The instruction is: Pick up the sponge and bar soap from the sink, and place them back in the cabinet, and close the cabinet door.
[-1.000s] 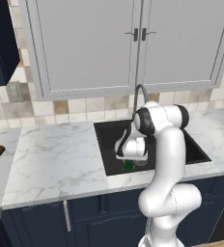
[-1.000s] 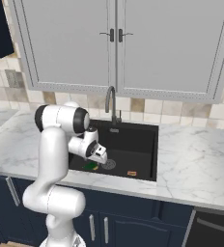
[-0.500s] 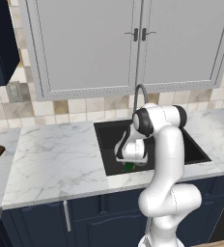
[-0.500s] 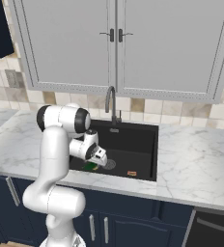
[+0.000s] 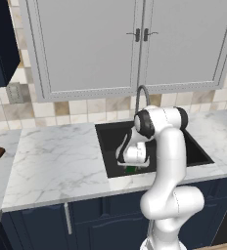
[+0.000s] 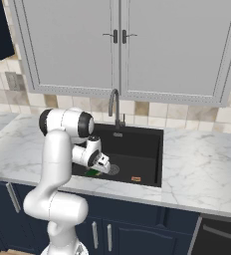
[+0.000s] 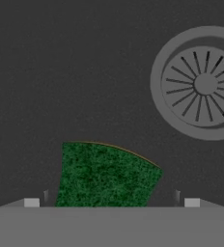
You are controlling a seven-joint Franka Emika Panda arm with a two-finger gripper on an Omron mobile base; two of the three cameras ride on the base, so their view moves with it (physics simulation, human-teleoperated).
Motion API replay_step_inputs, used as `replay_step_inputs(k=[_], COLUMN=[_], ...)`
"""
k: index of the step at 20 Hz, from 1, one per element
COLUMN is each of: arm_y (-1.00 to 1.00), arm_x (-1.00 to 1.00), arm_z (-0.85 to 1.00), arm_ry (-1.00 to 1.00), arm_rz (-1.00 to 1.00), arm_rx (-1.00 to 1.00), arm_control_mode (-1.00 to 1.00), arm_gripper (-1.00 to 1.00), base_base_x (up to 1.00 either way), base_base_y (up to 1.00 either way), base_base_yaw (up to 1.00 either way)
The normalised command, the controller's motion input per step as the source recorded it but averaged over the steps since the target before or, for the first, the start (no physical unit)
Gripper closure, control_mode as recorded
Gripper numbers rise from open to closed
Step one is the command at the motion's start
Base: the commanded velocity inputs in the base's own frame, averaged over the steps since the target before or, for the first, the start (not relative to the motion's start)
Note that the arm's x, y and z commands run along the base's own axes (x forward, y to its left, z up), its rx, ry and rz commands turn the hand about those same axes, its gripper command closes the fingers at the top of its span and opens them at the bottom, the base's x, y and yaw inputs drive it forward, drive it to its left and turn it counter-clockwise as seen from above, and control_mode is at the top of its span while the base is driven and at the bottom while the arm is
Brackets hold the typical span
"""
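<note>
Hand view — sponge between fingertips.

The sponge lies in the sink beside the drain, the bar soap farther right.

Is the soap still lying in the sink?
Yes, the soap lies on the sink floor, right of the drain.

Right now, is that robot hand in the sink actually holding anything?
Nothing is held. The open gripper hangs over the sponge on the sink floor, green face up.
</note>
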Motion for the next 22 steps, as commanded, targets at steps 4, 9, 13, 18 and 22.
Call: replay_step_inputs(k=[4, 9, 13, 18, 22], arm_y=[0.00, 0.01, 0.01, 0.02, 0.03], arm_x=[-0.02, 0.00, 0.00, -0.03, -0.03], arm_z=[-0.11, -0.09, -0.08, -0.09, -0.10], arm_ry=[0.00, 0.00, 0.00, 0.00, 0.00], arm_rz=[0.00, 0.00, 0.00, 0.00, 0.00], arm_rx=[0.00, 0.00, 0.00, 0.00, 0.00], arm_control_mode=[-1.00, -1.00, -1.00, -1.00, -1.00], arm_gripper=[-1.00, -1.00, -1.00, -1.00, -1.00], base_base_x=[0.00, 0.00, 0.00, 0.00, 0.00], base_base_y=[0.00, 0.00, 0.00, 0.00, 0.00], base_base_yaw=[0.00, 0.00, 0.00, 0.00, 0.00])
